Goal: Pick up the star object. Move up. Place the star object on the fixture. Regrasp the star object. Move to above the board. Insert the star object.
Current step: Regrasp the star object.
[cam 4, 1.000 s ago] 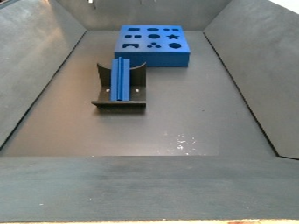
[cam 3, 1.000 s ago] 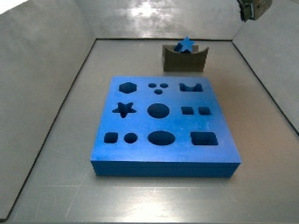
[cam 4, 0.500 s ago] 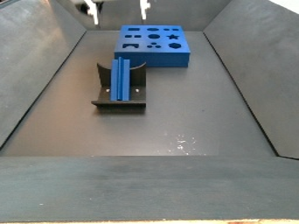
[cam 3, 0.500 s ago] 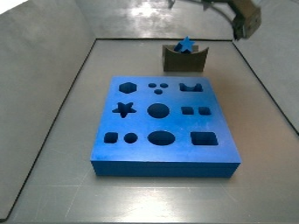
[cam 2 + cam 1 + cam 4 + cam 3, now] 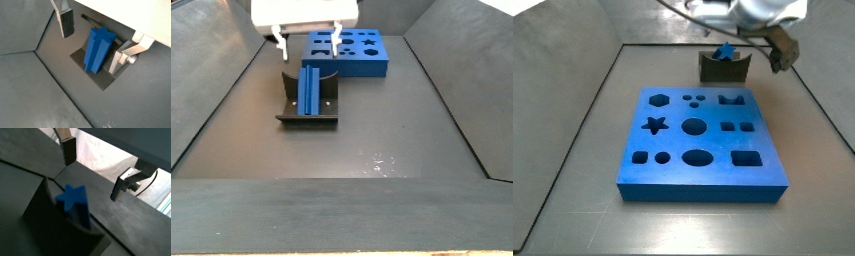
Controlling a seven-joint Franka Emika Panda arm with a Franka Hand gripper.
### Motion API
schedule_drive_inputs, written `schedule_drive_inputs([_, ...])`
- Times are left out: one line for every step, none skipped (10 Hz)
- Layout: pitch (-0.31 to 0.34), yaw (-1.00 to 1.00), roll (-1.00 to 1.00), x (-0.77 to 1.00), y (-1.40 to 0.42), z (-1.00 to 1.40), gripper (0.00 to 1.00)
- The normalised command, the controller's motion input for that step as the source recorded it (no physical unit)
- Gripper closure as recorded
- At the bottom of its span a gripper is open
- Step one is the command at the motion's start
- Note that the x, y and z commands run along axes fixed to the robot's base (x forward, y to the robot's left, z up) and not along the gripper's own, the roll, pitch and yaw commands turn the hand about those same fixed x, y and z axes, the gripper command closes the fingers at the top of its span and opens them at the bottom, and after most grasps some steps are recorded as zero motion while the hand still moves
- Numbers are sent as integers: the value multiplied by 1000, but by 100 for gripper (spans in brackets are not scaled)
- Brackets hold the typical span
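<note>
While the star object point(image 5: 310, 87) lies in the fixture point(image 5: 306, 113) at mid-left of a side view, the gripper point(image 5: 305, 43) hangs just above w/ fingers apart, nothing between. Board point(image 5: 350, 52) sits behind, upper centre.

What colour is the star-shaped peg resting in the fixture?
Blue. The star object shows best in a wrist view, lying in the dark fixture between the open claw fingers.

floor point(image 5: 385, 140): dark grey, matte | walls point(image 5: 211, 70): grey panels, sloping | light: glare on far wall point(image 5: 673, 20)
</note>
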Motion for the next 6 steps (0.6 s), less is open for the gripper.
schedule_drive_inputs([-44,-47,62,114,27,-983,0])
schedule_drive_inputs([-28,-49,62,110,22,-889,0])
schedule_drive_inputs([3,-39,61,98,14,-705,0])
schedule_drive_inputs([16,-26,62,92,8,-573,0])
schedule_drive_inputs([24,-5,57,84,5,-407,0])
schedule_drive_inputs([26,7,55,82,4,-286,0])
